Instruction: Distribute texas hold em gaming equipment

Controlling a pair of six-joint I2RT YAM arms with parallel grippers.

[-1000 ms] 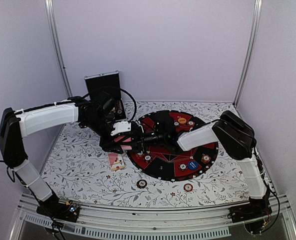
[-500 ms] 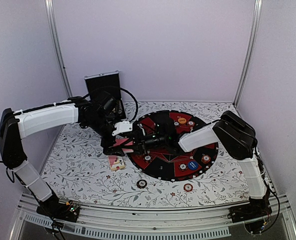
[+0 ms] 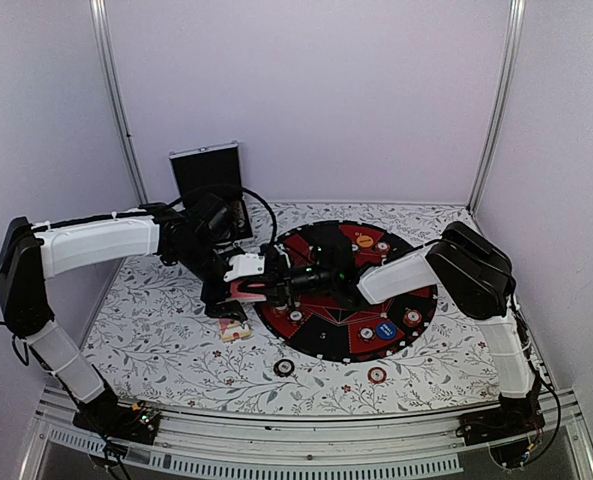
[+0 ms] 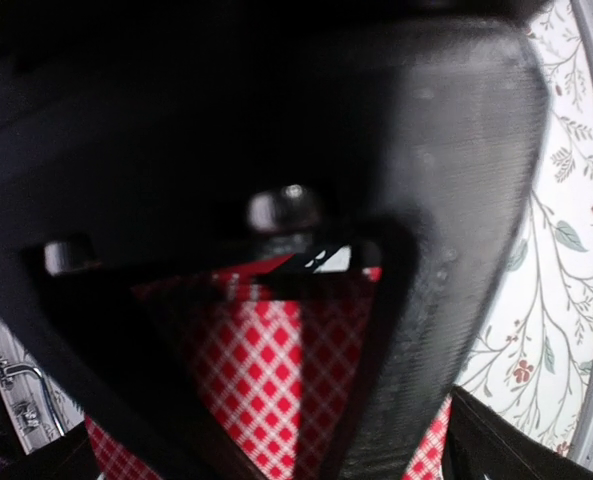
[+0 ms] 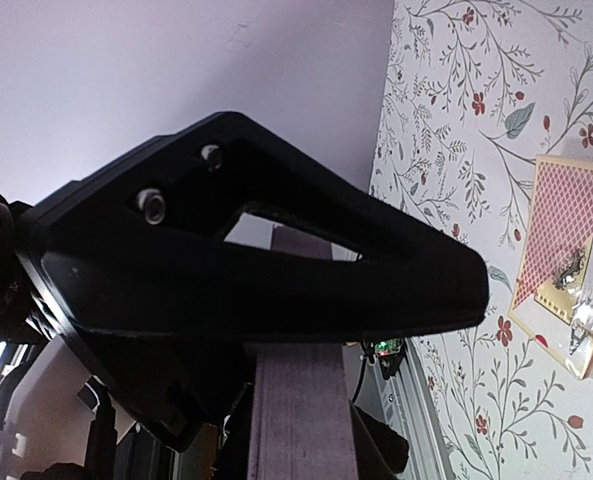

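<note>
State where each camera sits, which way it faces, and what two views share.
Top external: above and behind the bases, facing down on the floral table and round mat; left arm and right arm show.
Left wrist: on that wrist, facing red-checked cards close up; the right gripper's finger fills the frame.
Right wrist: on that wrist, facing across the table to the card box; the left gripper's finger shows.
Shared: top external shows that box too.

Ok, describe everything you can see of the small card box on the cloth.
The card box is small and flat, one half pink-red diamond lattice, the other half cream with a dark emblem, under glossy wrap that catches glare. It lies flat on the floral cloth, just left of the round mat. Only the cloth visibly touches it.
</note>
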